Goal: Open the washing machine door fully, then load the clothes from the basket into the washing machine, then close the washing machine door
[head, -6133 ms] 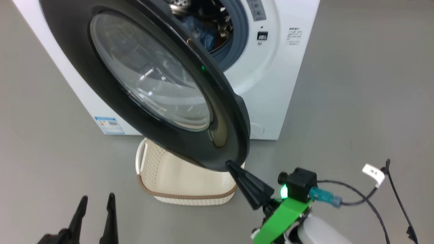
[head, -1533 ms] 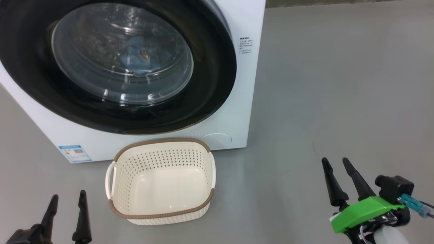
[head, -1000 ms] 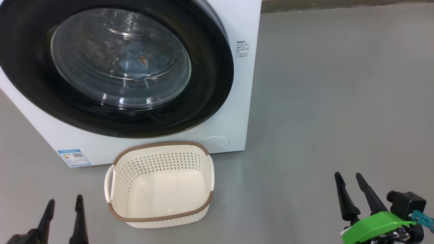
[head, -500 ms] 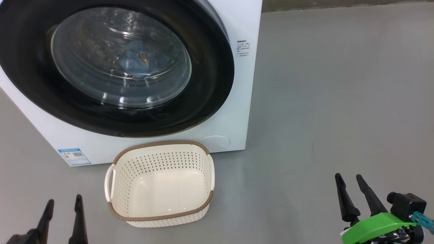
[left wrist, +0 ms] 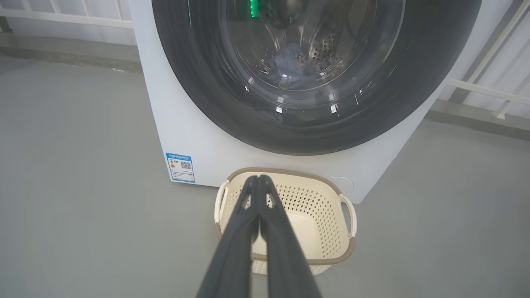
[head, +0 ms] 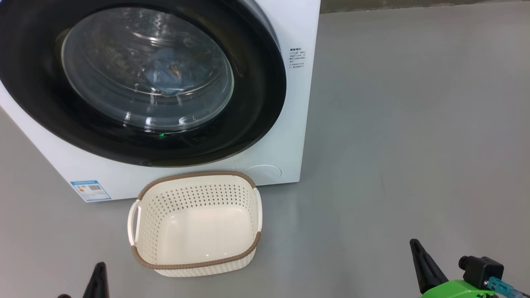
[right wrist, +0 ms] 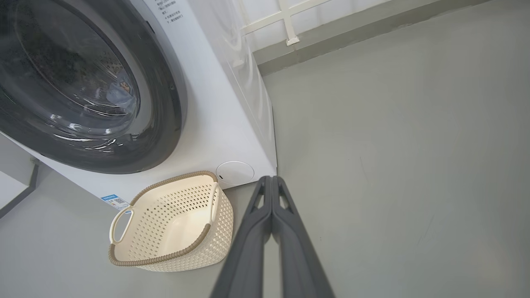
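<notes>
Head view: glossy black round door (head: 143, 78); perforated cream plastic basket (head: 198, 194).

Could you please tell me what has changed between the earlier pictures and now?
The washing machine door, earlier swung open with the right gripper at its edge, is now closed. Both the right and the left gripper, open a moment ago, have shut on nothing and sunk lower in the head view. The basket stays empty before the washing machine, the clothes inside it.
</notes>
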`<state>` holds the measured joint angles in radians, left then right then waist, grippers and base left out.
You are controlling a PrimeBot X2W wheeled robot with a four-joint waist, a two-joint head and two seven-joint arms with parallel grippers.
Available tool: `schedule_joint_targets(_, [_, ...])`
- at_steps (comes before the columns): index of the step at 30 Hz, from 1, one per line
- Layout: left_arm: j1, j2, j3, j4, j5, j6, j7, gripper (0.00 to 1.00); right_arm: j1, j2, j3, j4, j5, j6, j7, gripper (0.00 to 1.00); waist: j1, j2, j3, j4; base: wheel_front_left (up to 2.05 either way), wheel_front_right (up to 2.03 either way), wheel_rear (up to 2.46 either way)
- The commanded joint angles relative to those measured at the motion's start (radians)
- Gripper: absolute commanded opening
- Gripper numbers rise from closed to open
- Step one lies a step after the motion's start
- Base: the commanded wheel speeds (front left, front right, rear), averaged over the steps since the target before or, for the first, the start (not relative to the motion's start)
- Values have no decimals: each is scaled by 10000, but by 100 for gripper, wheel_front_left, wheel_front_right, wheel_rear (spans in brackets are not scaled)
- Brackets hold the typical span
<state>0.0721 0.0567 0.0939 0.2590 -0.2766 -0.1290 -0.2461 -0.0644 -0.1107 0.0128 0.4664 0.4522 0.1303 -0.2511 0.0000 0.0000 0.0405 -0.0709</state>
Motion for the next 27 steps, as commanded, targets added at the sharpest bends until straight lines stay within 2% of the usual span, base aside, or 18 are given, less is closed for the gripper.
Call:
schedule_joint_targets(1, [-132, 157, 67, -187, -287, 0, 37, 0, -183, -60, -59, -232, 296, 0, 61, 0, 4, 0, -10, 14, 0, 0, 0])
schedule_joint_targets(4, [-167, 151, 69, -192, -606, -1, 125, 0, -181, -43, -92, -288, 572, 0, 151, 0, 16, 0, -34, 32, 0, 0, 0])
schedule_joint_targets(8, [-222, 144, 68, -190, -1038, 3, 237, 0, -190, -21, -131, -350, 945, 0, 269, 0, 2, 0, -35, 55, 0, 0, 0])
schedule_joint_targets(27, [-497, 110, 83, -177, -3077, 4, 786, 0, -248, 82, -319, -648, 2706, 1, 828, 0, 0, 0, -92, 164, 0, 0, 0])
